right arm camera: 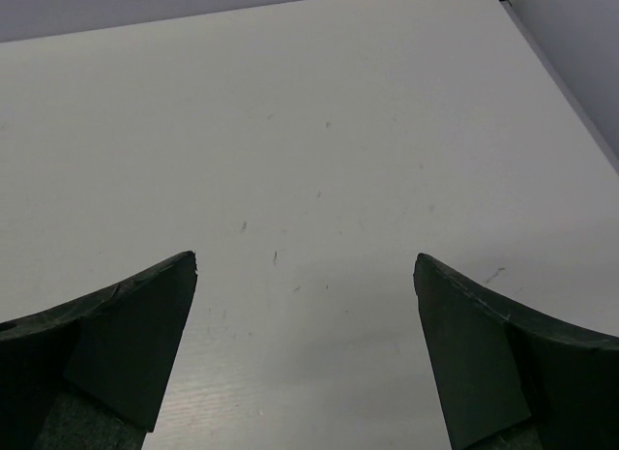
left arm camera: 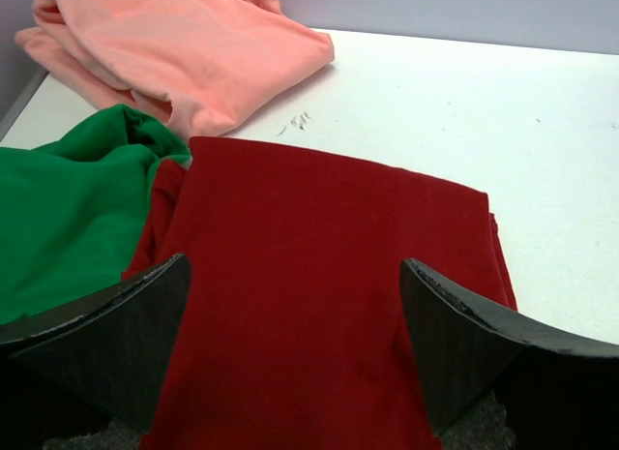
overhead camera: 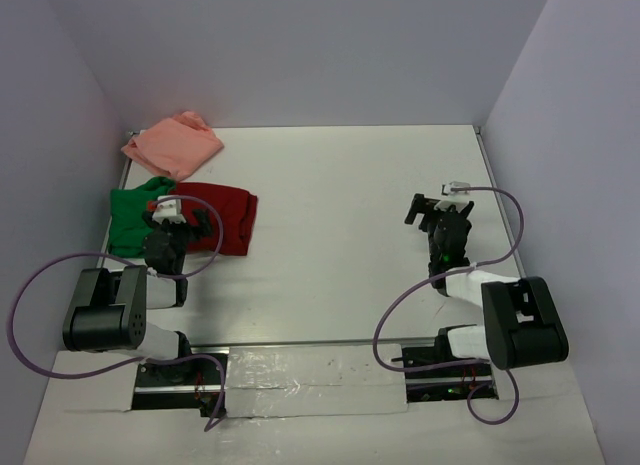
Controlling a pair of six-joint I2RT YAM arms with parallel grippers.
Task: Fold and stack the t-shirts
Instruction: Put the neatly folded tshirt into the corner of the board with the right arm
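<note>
My top camera sits above and behind my two bases. It looks down and forward over the whole worktop (overhead camera: 340,205), far enough off to take in my left arm (overhead camera: 150,275), my right arm (overhead camera: 470,285) and the surrounding walls.

My left wrist camera rides just behind my left jaws and looks forward between them. It is low and close over the dark red t-shirt (left arm camera: 319,276), with the bright green t-shirt (left arm camera: 68,218) at its left and the salmon pink t-shirt (left arm camera: 184,53) beyond. The top view shares these three, small, at its upper left.

My right wrist camera looks forward and down between my right jaws at plain white worktop, which the top view shows on its right side.
</note>
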